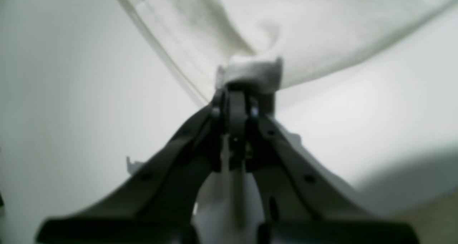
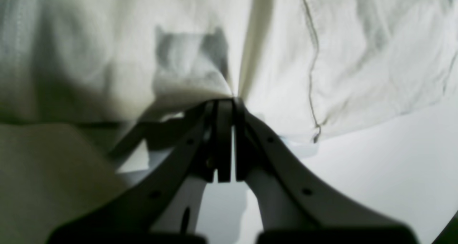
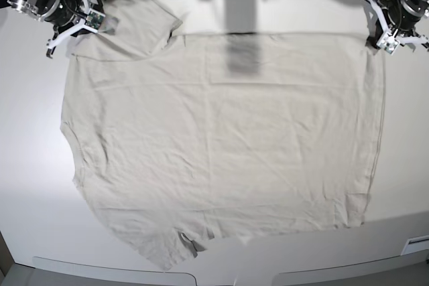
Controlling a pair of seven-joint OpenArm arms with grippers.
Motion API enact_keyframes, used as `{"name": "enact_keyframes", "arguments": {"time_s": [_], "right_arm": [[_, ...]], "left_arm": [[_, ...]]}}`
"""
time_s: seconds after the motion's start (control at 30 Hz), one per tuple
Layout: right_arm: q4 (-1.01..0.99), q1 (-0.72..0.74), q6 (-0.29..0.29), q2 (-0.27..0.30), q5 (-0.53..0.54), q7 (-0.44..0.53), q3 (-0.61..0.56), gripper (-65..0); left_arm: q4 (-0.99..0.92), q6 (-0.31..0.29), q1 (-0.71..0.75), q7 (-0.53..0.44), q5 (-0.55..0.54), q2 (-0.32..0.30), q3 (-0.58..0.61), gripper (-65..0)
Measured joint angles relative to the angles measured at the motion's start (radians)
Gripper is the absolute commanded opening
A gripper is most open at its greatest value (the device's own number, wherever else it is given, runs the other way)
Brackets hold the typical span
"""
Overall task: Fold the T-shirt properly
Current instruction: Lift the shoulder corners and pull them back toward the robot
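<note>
The off-white T-shirt (image 3: 221, 138) lies spread flat on the white table (image 3: 27, 165), hem to the right and sleeves to the left. My left gripper (image 3: 379, 40) is shut on the shirt's far right hem corner; in the left wrist view the closed gripper (image 1: 236, 90) pinches a bunched bit of cloth (image 1: 250, 72). My right gripper (image 3: 86, 26) is shut on the shirt near the far left sleeve (image 3: 137, 15), which lies folded over. In the right wrist view the closed gripper (image 2: 229, 101) grips the cloth (image 2: 340, 58) at a crease.
The near sleeve (image 3: 167, 249) lies by the table's front edge (image 3: 234, 278). A grey shadow (image 3: 241, 51) falls across the shirt's far middle. Bare table shows left and right of the shirt.
</note>
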Motion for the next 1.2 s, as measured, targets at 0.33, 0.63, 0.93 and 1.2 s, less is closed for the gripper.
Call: {"name": "enact_keyframes", "arguments": {"time_s": [0.33, 0.63, 0.93, 1.2], "right_arm": [[0.087, -0.308, -0.036, -0.059, -0.001, 0.126, 0.242, -65.0], [0.239, -0.435, -0.032, -0.105, 0.043, 0.145, 0.399, -65.0], [0.267, -0.346, -0.054, -0.092, 0.119, 0.092, 0.428, -65.0], [0.259, -0.168, -0.06, -0.092, 0.184, 0.054, 0.381, -65.0]], "left_arm": [[0.178, 0.027, 0.195, 0.002, -0.053, 0.039, -0.139, -65.0], [0.304, 0.011, 0.254, -0.004, -0.053, 0.113, -0.277, -65.0], [0.32, 0.006, 0.189, -0.055, -0.05, 0.116, -0.278, -65.0], [0.222, -0.001, 0.037, -0.06, -0.077, 0.116, -0.277, -65.0]]}}
